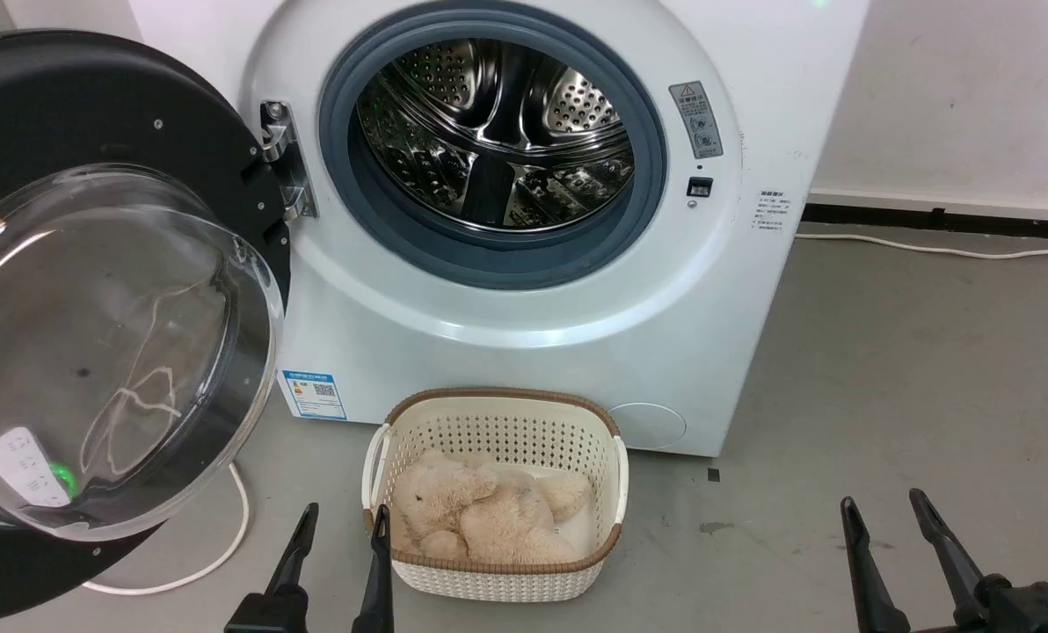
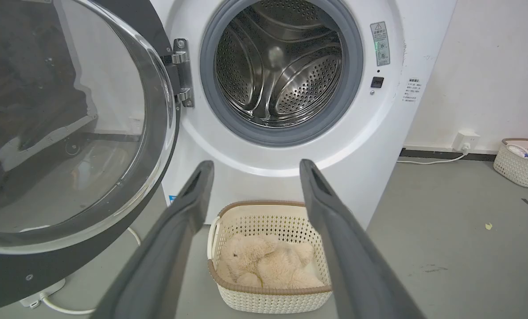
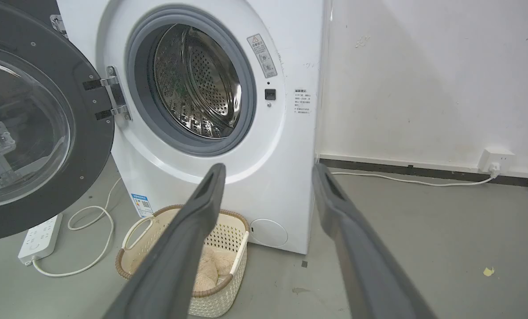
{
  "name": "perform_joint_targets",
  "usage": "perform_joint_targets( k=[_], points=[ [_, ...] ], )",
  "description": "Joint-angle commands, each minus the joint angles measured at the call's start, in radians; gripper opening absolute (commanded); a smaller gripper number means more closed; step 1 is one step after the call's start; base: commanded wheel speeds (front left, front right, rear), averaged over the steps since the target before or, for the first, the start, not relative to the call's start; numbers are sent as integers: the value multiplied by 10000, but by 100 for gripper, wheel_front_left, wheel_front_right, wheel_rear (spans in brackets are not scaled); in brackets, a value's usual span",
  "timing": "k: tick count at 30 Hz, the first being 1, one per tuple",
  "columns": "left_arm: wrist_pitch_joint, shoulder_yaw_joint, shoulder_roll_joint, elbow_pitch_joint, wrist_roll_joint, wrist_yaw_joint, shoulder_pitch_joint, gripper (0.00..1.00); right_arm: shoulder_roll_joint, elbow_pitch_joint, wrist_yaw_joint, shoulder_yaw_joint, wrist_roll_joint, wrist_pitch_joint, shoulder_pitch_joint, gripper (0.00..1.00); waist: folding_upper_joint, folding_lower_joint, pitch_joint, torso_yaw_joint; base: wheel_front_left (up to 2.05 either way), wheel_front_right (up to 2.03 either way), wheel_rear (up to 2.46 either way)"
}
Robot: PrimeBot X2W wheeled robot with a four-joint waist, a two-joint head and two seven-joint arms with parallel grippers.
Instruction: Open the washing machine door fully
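Observation:
The white washing machine stands ahead with its steel drum exposed. Its round black door, with a bulging clear glass bowl, is swung wide to the left on its metal hinge. My left gripper sits open low at the bottom, in front of the basket and to the right of the door's lower edge, with nothing between its fingers. My right gripper is open at the lower right over the floor, holding nothing.
A cream perforated basket with a beige plush toy sits on the floor just before the machine. A white cable and power strip lie under the door. Another basket stands by the far right wall.

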Motion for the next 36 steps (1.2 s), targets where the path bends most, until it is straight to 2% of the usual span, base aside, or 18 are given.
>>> perform_joint_targets(
  k=[1, 16, 17, 36],
  points=[
    [-43, -11, 4, 20, 70, 50, -18, 100, 26, 24, 8, 11, 36, -73, 106, 100, 0, 0, 11, -7, 0, 0, 0],
    [-49, -67, -10, 130, 27, 65, -117, 100, 26, 163, 8, 2, 42, -83, 59, 100, 0, 0, 4, 7, 0, 0, 0],
    [2, -44, -14, 102, -3, 32, -24, 0, 0, 127, 0, 2, -2, -36, -2, 0, 0, 0, 7, 9, 0, 0, 0],
    [312, 316, -182, 42, 285, -213, -146, 0, 1, 85, 1, 71, -120, 278, -182, 0, 0, 0, 64, -30, 0, 0, 0]
  ],
)
